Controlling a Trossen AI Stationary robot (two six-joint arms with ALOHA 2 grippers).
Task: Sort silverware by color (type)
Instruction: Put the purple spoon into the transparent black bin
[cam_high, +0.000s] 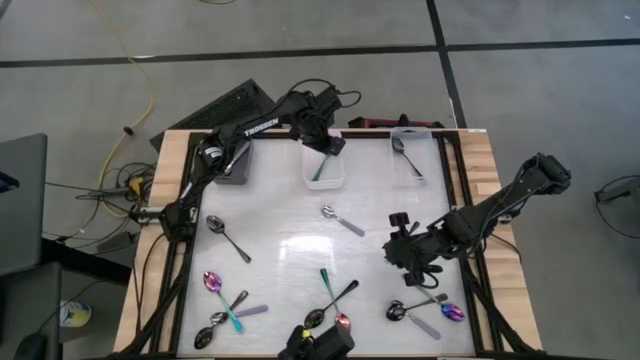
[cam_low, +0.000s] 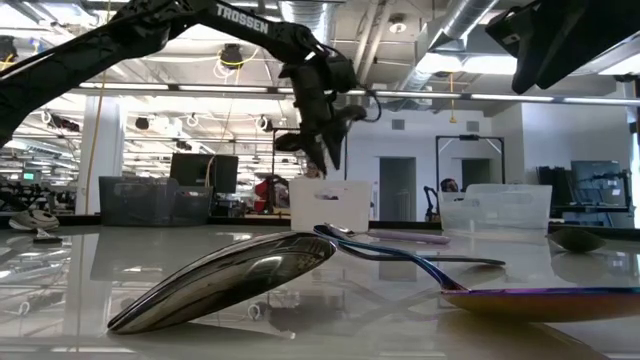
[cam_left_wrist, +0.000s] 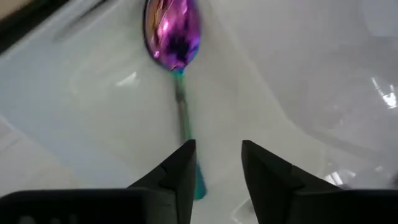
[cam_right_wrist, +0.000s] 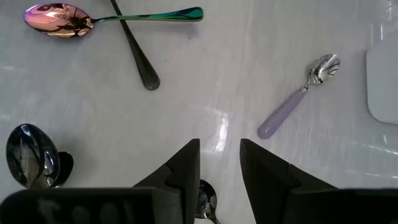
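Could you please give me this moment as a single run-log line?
left gripper: open over middle bin | iridescent spoon: in bin, released | right gripper: open above table, holding nothing | spoons left on table

I note a glossy, mirror-like white tabletop (cam_high: 290, 250). Bins (cam_high: 324, 172) look like translucent matt plastic. Spoon in the middle bin (cam_left_wrist: 172, 34): polished iridescent purple metal, teal handle. Black spoon (cam_low: 230, 280) high-gloss. Silver spoon (cam_right_wrist: 298, 96) shiny bowl, matt lilac handle. Table edge (cam_high: 172, 160) bare wood.

The middle of the table (cam_high: 290, 250) lies bare but for the silver spoon, room to pass. Spoon clusters crowd the near edge: left (cam_high: 225, 310), centre (cam_high: 330, 300), right (cam_high: 425, 312). The left tool (cam_high: 325, 143) blocks the middle bin (cam_high: 324, 172); the right tool (cam_high: 405, 255) hangs right of the middle.
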